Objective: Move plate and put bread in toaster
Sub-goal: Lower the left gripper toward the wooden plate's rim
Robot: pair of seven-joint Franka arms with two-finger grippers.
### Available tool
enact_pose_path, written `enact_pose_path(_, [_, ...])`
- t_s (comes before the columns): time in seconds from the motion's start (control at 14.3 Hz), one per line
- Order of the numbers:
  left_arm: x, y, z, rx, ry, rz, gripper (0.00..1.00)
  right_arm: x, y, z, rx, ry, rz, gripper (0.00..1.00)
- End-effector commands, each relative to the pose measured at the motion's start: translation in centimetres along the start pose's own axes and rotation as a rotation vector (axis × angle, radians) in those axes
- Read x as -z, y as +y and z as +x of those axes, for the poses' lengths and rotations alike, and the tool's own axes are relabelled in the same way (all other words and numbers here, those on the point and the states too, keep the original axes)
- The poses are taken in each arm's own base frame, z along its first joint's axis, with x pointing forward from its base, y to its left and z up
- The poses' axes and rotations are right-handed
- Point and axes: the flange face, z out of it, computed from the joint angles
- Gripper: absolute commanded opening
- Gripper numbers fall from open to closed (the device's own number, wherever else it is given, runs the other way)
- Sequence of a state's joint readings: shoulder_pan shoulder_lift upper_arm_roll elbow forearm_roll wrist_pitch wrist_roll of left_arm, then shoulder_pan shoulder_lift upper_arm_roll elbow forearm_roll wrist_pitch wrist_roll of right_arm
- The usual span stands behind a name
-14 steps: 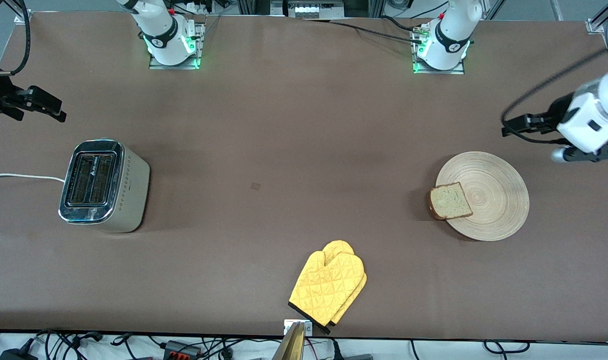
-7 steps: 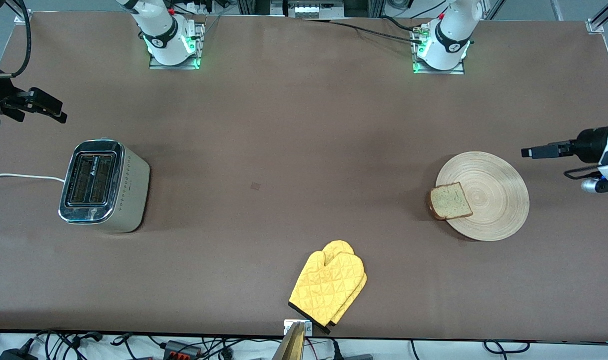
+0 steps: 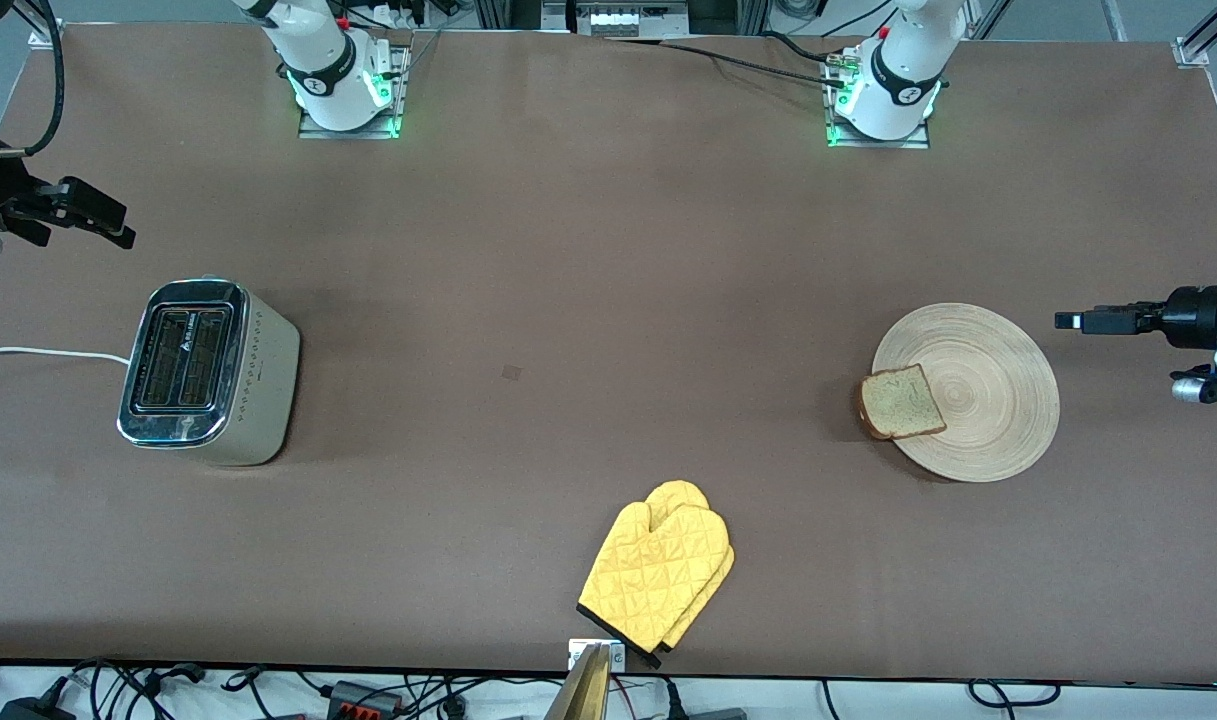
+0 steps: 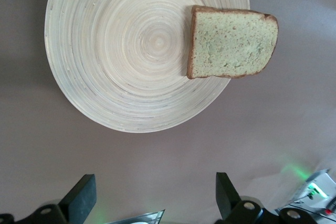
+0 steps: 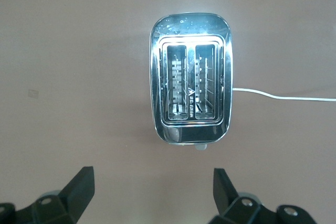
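The round light-wood plate point(image 3: 968, 390) lies toward the left arm's end of the table. The slice of bread point(image 3: 902, 402) lies on the plate's rim, overhanging it toward the table's middle; both show in the left wrist view, plate point(image 4: 131, 51) and bread point(image 4: 231, 43). My left gripper point(image 3: 1068, 320) is open and empty, up in the air just off the plate's edge. The toaster point(image 3: 208, 372) stands at the right arm's end with both slots empty, also in the right wrist view point(image 5: 190, 85). My right gripper point(image 3: 118, 228) is open and empty above the table beside the toaster.
A yellow oven mitt point(image 3: 658, 572) lies near the table's edge closest to the front camera, midway along it. The toaster's white cord point(image 3: 38, 352) runs off the table's end. Both arm bases point(image 3: 348, 90) stand along the table's edge farthest from that camera.
My left gripper has swung down and turned, still up in the air just off the plate's edge. The right arm has barely moved. Plate, bread and toaster are unmoved.
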State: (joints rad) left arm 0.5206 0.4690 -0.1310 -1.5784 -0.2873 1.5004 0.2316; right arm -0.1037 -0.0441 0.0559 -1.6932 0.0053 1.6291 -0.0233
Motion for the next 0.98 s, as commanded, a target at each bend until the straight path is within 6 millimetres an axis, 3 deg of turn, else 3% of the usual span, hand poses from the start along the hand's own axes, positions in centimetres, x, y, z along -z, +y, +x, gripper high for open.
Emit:
enact_pose_path(0.0, [-0.4, -2.0, 1.0, -0.043, 0.0, -0.078, 1.0, 0.2, -0.3, -0.2, 0.018, -0.004, 0.011, 1.0])
enact_pose_path(0.28, [-2.4, -5.8, 2.7, -0.036, -0.014, -0.117, 1.0, 0.2, -0.2, -0.2, 0.016, -0.003, 0.011, 1.0])
enact_pose_path(0.49, [-3.4, -11.1, 3.6, 0.011, 0.0, -0.16, 1.0, 0.2, -0.4, -0.1, 0.007, -0.003, 0.009, 1.0])
enact_pose_path(0.77, [-5.4, -14.7, 5.1, -0.009, 0.06, -0.181, 1.0, 0.1, -0.4, -0.1, 0.007, -0.004, 0.008, 1.0])
enact_pose_path(0.91, [-5.8, -15.0, 5.4, 0.003, 0.09, -0.2, 0.99, 0.1, -0.4, -0.1, 0.009, -0.004, 0.008, 1.0])
